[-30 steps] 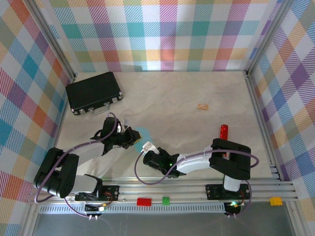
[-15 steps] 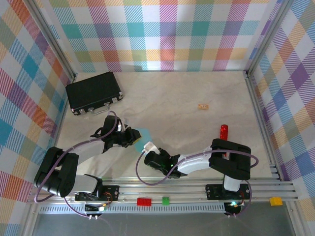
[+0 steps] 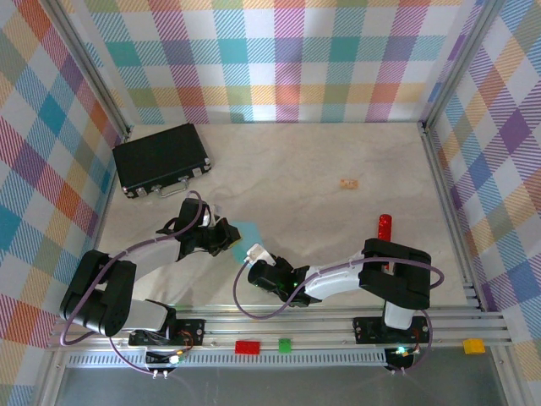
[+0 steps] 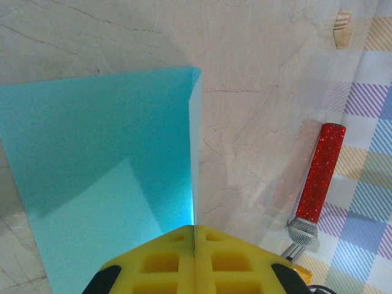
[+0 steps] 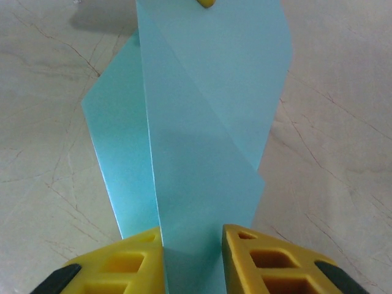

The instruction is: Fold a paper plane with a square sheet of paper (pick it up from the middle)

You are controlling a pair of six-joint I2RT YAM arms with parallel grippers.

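Observation:
The square sheet of paper is light turquoise, partly folded, and lies on the table between my two grippers. In the left wrist view the paper spreads out to the left with one folded edge standing upright, and my left gripper is shut on that edge. My left gripper sits just left of the sheet. My right gripper is at the sheet's near corner. Its yellow fingers stand apart, open, with a folded flap of the paper running between them.
A black case lies at the back left. A small tan scrap sits mid-table. A red toy microphone lies on the right beside the right arm's upper link, and the microphone also appears in the left wrist view. Checked walls enclose the table.
My right gripper's jaws have widened around the paper. My left gripper has closed tight on the folded edge. Both arms have barely shifted.

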